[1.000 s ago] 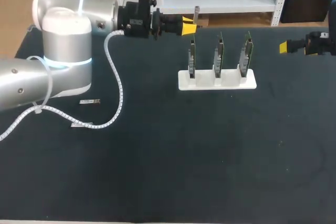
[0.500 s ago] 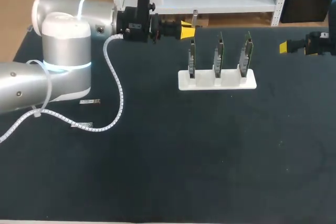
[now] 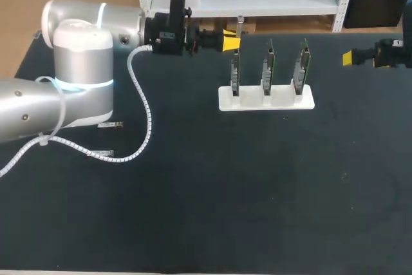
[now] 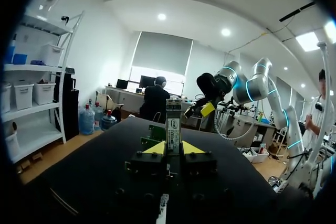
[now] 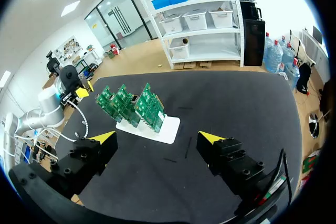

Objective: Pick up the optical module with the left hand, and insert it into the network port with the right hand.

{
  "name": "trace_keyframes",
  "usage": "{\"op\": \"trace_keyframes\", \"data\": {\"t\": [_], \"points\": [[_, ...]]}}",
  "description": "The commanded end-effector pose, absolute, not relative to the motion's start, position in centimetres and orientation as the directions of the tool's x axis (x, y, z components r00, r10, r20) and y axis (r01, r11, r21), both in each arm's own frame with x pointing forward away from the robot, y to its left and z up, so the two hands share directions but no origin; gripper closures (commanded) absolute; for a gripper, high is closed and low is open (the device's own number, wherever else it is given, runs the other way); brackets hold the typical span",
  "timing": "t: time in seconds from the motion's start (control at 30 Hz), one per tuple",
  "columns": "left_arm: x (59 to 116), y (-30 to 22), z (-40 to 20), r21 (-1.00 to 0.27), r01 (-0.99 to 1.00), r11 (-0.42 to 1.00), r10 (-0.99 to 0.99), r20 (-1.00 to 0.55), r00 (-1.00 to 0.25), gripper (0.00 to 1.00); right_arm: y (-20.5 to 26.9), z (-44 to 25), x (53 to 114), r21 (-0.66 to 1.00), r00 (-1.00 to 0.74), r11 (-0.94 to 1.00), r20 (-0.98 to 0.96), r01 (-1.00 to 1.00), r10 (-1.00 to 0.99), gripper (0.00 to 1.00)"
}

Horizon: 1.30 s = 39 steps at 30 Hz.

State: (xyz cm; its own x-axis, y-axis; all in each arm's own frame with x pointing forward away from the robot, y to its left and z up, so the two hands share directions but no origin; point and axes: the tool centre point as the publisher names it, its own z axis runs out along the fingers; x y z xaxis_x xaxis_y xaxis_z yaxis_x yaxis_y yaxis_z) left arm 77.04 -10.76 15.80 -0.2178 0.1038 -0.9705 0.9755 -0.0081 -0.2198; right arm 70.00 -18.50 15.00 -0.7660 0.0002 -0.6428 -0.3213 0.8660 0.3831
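The optical module (image 4: 173, 121) is clenched in my left hand (image 4: 173, 148), standing upright I think, with my released right hand (image 5: 157, 139) well apart beyond the circuit boards (image 3: 267, 69).

Left arm (image 3: 80, 88) outstretched, left jaws clamped; right jaws apart.

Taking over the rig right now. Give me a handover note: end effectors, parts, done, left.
Left end effector: shut on the slim silver optical module, held upright near the leftmost board.
Right end effector: open, empty, at the table's right edge.
White rack with three upright green circuit boards: far middle of the black table. Two spare small silver modules lie flat by the left arm.
Done: pickup.
Left: pass to the right end effector, insert into port.
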Motion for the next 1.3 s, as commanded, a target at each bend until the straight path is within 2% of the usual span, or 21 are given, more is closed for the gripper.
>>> {"op": "trace_keyframes", "data": {"t": [0.03,0.63,0.83,0.93,1.07,1.3], "points": [[77.1,-10.8,15.7,-0.222,0.975,-0.003,0.093,-0.971,-0.221,1.0,-18.5,15.0,70.0,0.383,-0.766,0.866,-0.643,-0.321,0.0,0.0],[77.0,-11.0,15.6,-0.233,0.972,0.004,0.085,-0.969,-0.233,1.0,-18.5,15.0,70.0,0.383,-0.766,0.866,-0.643,-0.321,0.0,0.0],[77.0,-11.0,15.6,-0.233,0.972,0.004,0.085,-0.969,-0.233,1.0,-18.3,16.4,72.1,0.369,-0.714,0.806,-0.694,-0.463,-0.092,0.0],[77.0,-11.0,15.6,-0.233,0.972,0.004,0.085,-0.969,-0.233,1.0,-17.7,17.8,73.5,0.326,-0.639,0.72,-0.741,-0.613,-0.208,0.0],[77.0,-11.0,15.6,-0.233,0.972,0.004,0.085,-0.969,-0.233,1.0,-16.2,19.1,75.1,0.327,-0.538,0.513,-0.77,-0.794,-0.342,0.0],[77.0,-11.0,15.6,-0.233,0.972,0.004,0.085,-0.969,-0.233,1.0,-12.0,20.3,76.8,0.242,-0.338,0.245,-0.778,-0.939,-0.529,0.0]]}}
